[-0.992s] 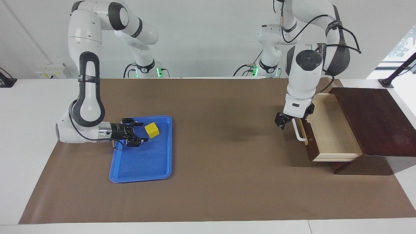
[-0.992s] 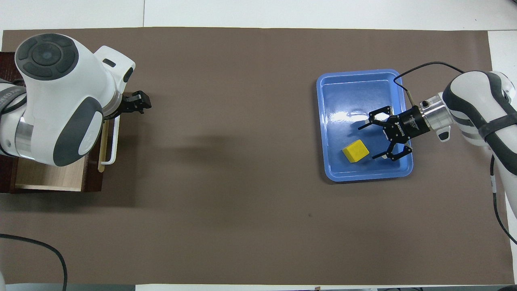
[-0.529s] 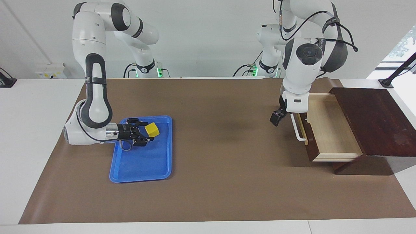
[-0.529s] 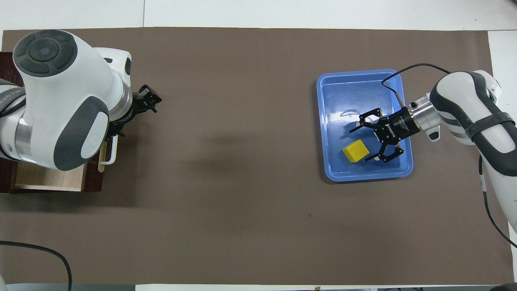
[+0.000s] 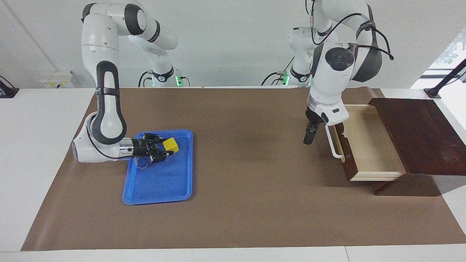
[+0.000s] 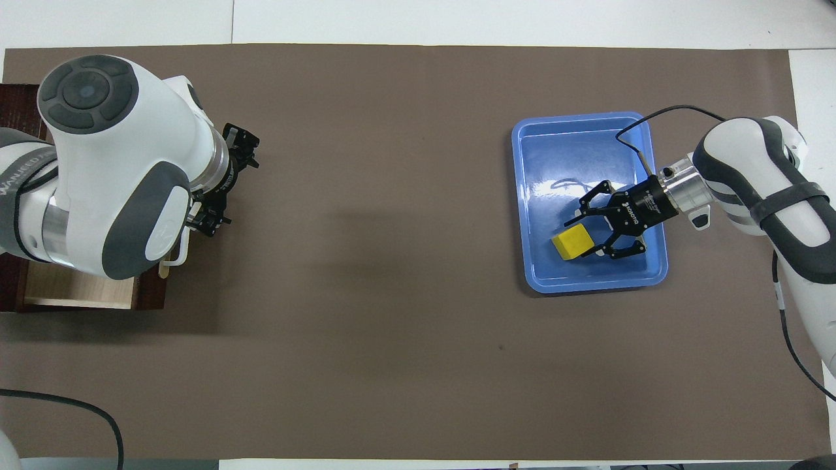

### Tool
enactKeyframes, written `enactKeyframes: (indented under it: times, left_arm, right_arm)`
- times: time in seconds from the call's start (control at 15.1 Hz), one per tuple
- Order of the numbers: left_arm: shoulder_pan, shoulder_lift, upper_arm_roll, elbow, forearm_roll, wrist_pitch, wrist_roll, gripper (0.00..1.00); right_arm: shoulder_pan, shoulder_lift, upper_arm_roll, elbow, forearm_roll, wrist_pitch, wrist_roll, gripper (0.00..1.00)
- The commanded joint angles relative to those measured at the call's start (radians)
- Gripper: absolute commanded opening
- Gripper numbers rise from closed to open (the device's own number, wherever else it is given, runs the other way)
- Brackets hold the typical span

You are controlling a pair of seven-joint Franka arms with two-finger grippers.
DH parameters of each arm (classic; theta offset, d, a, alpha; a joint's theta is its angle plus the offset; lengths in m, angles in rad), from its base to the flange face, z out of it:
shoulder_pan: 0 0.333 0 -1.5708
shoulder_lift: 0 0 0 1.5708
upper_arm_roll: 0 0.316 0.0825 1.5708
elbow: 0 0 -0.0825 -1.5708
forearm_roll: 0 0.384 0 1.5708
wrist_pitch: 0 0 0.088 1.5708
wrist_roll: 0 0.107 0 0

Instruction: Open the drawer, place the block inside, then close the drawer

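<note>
Overhead view first: the brown mat (image 6: 418, 339) covers nearly the whole table, and at the left arm's end of it sits the dark wooden box (image 5: 418, 134) with its drawer (image 5: 367, 145) already pulled out, pale inside and empty as far as I can see. Toward the right arm's end lies the flat blue tray (image 6: 568, 137), well apart from the drawer. The block (image 6: 573, 243), a small yellow cube, sits in the tray, in the part nearer the robots.

The right gripper (image 6: 595, 234) lies low and slanting down over the tray, reaching in from the right arm's end of the table. Its fingers are still closing on the block, so it has not yet pinched the cube, which rests at the fingertips and seems not yet lifted off the tray floor. The left gripper (image 5: 308, 138) hangs in the air just in front of the drawer's white handle (image 5: 334, 145), apart from it, holding nothing; its fingers stand spread apart.

What the next move turns on, to my eye: the open drawer lies straight across the mat from the block, toward the left arm's end. The right arm is just closing on the cube, yet the left arm is much closer to the drawer.
</note>
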Motion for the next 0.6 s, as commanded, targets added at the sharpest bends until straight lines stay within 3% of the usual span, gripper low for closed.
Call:
enactKeyframes:
  times: [0.0,0.53]
  left_arm:
    - [0.003,-0.026,0.005,-0.039,-0.02,0.044,-0.073,1.0]
    - [0.009,-0.027,0.007,-0.051,-0.026,0.049,-0.135,1.0]
  right_arm:
    - [-0.008,0.001,0.003,-0.001,-0.007,-0.001,-0.028,0.0]
    - [0.002,-0.059,0.009,0.059,0.001,-0.007,0.088,0.0]
